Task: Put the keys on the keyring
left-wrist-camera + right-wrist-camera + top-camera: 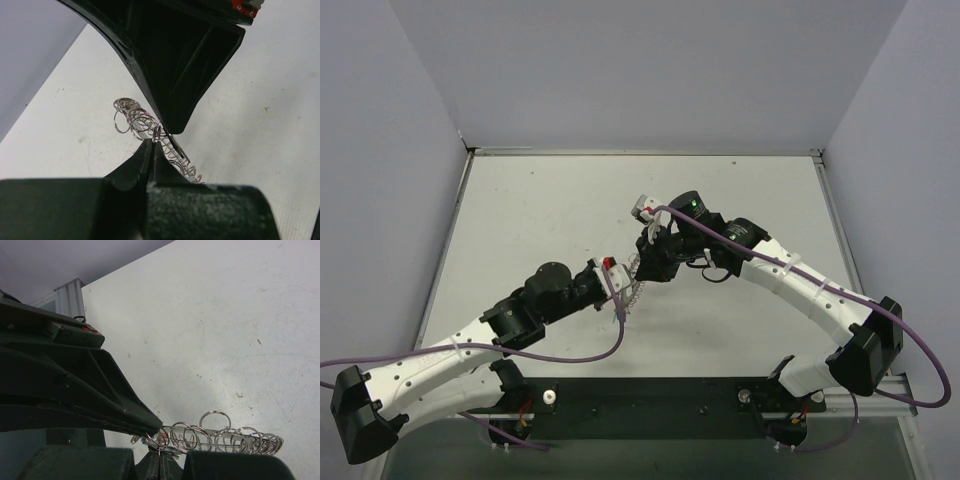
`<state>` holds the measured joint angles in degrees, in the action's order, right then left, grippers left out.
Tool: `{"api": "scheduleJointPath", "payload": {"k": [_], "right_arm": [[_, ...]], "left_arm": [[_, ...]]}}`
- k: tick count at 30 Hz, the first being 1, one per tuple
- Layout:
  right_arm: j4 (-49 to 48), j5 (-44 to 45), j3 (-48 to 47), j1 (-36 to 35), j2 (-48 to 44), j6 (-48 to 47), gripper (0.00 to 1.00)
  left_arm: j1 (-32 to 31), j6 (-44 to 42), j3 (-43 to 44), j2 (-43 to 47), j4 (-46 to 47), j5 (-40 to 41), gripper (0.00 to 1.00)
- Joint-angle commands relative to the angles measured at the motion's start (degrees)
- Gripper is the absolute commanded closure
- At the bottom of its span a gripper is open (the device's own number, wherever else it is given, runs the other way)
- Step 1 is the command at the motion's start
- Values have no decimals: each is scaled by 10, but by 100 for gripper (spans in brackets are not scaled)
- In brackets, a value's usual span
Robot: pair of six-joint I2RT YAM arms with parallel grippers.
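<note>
**A:** Top external shows you the ring (634, 284) near the middle of the counter (540, 210); both of your arms reach in and meet on it, the left from the near left, the right from the right side.

**B:** Look at left wrist too; your left end effector (152, 146) is fully closed, its tips nipping a small wire loop on the ring's rim; the ring shows edge-on there, a flat silvery band with coils running along it.

**A:** You can also see the other arm's black finger coming down from above in that view; its tip touches the ring just beside your left tips.

**B:** Right wrist gives you the far side; your right end effector (160, 464) is pressed shut as well, gripping the rim at the ring's left end; the coils run off to the right above the counter.

**A:** So you have both ends clamped on one ring; the coloured keys you cannot make out.
</note>
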<state>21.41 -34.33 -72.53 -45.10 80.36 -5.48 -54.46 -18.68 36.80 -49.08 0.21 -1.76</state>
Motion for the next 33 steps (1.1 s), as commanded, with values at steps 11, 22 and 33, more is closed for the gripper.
{"api": "scheduleJointPath", "payload": {"k": [11,22,33], "right_arm": [[-11,14,-7,4,-8,-6,100],[-28,-35,8,16,-22,-9,100],[-61,-65,56,24,-103,-39,46]], "left_arm": [[-6,4,13,32,66,-26,100],[-6,20,-15,56,118,-27,100],[-5,29,-24,61,139,-34,100]]}}
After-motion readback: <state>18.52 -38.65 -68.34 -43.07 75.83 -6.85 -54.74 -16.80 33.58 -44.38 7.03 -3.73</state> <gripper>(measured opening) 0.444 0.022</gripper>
